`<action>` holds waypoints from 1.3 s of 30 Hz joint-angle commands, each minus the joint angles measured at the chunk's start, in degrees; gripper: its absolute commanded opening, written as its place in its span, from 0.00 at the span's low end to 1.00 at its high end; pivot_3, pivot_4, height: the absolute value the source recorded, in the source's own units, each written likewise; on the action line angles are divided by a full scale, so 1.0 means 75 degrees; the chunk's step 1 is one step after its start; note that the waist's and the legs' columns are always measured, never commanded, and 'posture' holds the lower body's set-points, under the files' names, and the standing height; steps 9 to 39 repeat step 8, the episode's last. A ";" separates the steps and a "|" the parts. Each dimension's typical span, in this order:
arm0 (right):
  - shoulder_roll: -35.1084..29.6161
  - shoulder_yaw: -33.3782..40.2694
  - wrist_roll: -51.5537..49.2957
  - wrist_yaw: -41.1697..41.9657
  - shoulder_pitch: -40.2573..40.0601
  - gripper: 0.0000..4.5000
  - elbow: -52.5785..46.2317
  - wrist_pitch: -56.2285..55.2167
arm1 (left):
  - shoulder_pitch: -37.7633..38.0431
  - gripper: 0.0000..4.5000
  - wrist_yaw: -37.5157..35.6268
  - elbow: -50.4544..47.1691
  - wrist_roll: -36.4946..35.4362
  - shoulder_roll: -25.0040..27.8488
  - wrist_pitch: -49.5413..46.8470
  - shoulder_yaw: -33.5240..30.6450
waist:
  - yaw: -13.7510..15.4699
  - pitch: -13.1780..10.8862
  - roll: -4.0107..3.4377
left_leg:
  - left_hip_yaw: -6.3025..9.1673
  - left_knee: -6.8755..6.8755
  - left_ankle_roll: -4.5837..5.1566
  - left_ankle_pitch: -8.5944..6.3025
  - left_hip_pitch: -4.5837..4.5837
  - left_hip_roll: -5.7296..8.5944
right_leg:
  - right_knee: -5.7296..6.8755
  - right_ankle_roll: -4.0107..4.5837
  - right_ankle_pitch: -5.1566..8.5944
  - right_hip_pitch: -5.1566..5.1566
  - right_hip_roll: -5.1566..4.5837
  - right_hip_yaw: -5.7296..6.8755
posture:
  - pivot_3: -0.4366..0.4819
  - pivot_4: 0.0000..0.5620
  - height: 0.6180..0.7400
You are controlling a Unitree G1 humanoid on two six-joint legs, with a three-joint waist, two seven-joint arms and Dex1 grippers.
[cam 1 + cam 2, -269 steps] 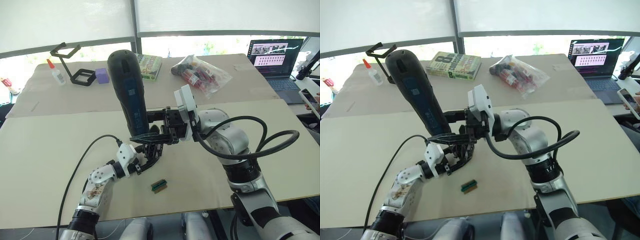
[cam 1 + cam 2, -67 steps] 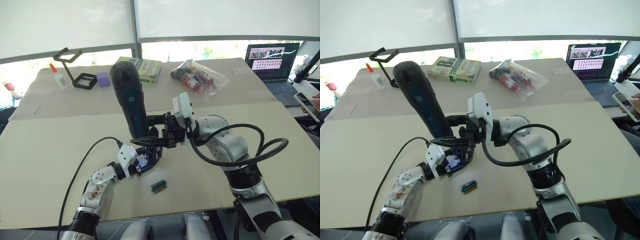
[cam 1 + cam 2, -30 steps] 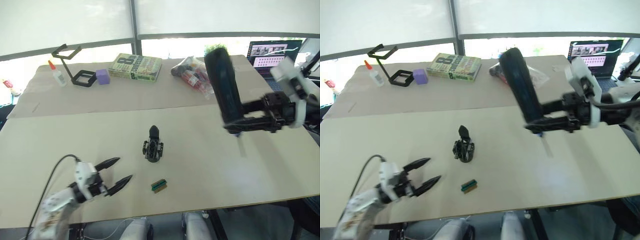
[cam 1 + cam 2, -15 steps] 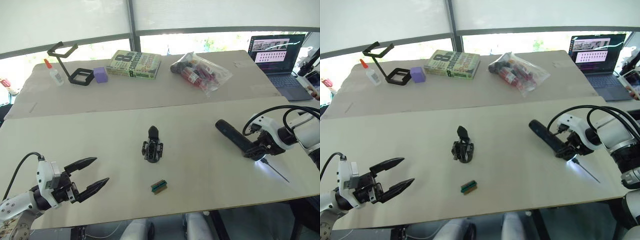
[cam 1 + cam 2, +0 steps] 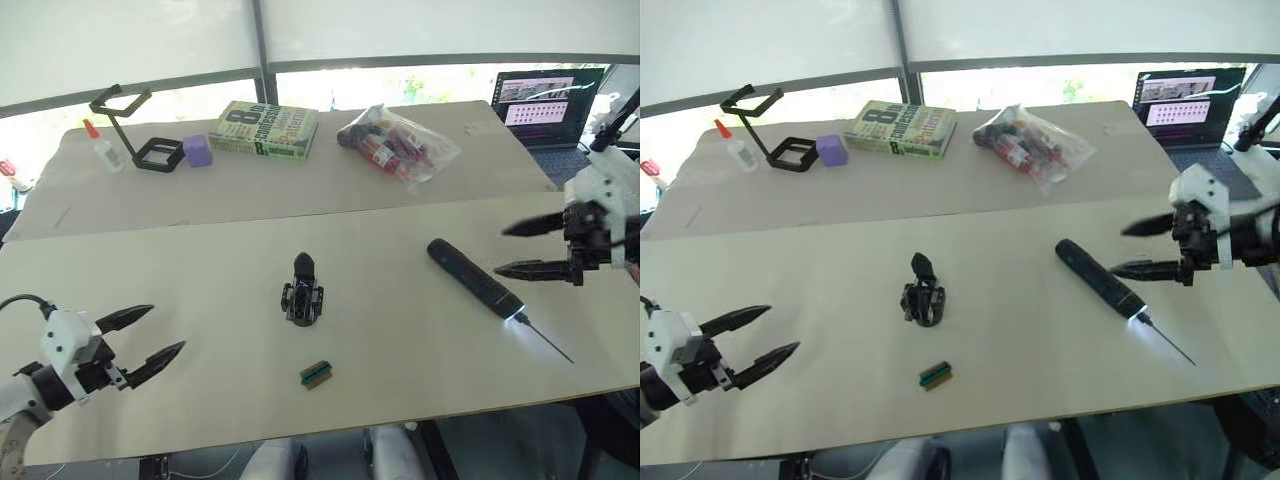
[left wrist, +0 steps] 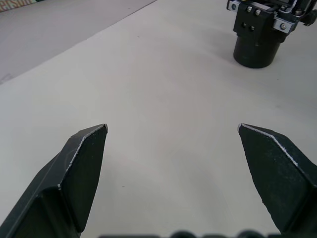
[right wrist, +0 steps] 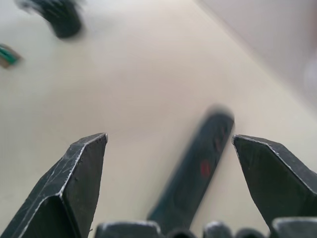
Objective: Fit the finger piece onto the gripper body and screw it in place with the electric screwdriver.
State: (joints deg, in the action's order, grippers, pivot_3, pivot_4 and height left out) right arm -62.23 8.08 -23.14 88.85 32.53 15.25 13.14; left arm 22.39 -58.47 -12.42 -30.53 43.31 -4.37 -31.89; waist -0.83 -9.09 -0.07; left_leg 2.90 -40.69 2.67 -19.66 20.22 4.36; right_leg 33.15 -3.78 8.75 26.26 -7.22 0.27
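Gripper body standing upright mid-table, chunky black, round base, pointed finger piece sticking up from its top. Small green-and-brown block just in front of gripper body, apart from it. Electric screwdriver lying flat well to the right of gripper body, long black cylinder, thin metal bit pointing toward near right table edge, lit spot at its tip. Right gripper off the screwdriver, just beyond its right side, black pointed fingers spread wide, nothing held. Left gripper far left of gripper body near front table edge, fingers also spread, empty. Smooth beige tabletop, wide bare room all round gripper body. Far behind gripper body: book, crinkly clear plastic bag, purple block, black frame stand, glue bottle, laptop at far right corner
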 commanded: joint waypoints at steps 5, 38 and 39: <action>0.1211 0.0936 -0.1497 -0.0313 -0.1716 0.99 -0.2976 -0.0516 | 0.0156 1.00 -0.0255 0.0498 0.0218 0.0162 0.0440 -0.0699 | 0.0024 0.0000 0.0003 | -0.0006 -0.0016 -0.0011 -0.0005 -0.0004 -0.0019 | 0.0008 0.0024 -0.0016 -0.0001 0.0016 0.0001 | 0.48 0.27 1.00; 0.1452 0.0899 -0.1347 -0.0258 -0.2096 0.99 -0.3032 -0.0985 | 0.0122 1.00 -0.0318 0.0553 0.0150 0.0156 0.0478 -0.0746 | 0.0062 -0.0001 0.0005 | -0.0007 -0.0024 -0.0010 -0.0005 -0.0004 -0.0017 | 0.0008 0.0031 -0.0037 -0.0007 0.0014 0.0002 | 0.48 0.27 1.00; 0.1452 0.0899 -0.1347 -0.0258 -0.2096 0.99 -0.3032 -0.0985 | 0.0122 1.00 -0.0318 0.0553 0.0150 0.0156 0.0478 -0.0746 | 0.0062 -0.0001 0.0005 | -0.0007 -0.0024 -0.0010 -0.0005 -0.0004 -0.0017 | 0.0008 0.0031 -0.0037 -0.0007 0.0014 0.0002 | 0.48 0.27 1.00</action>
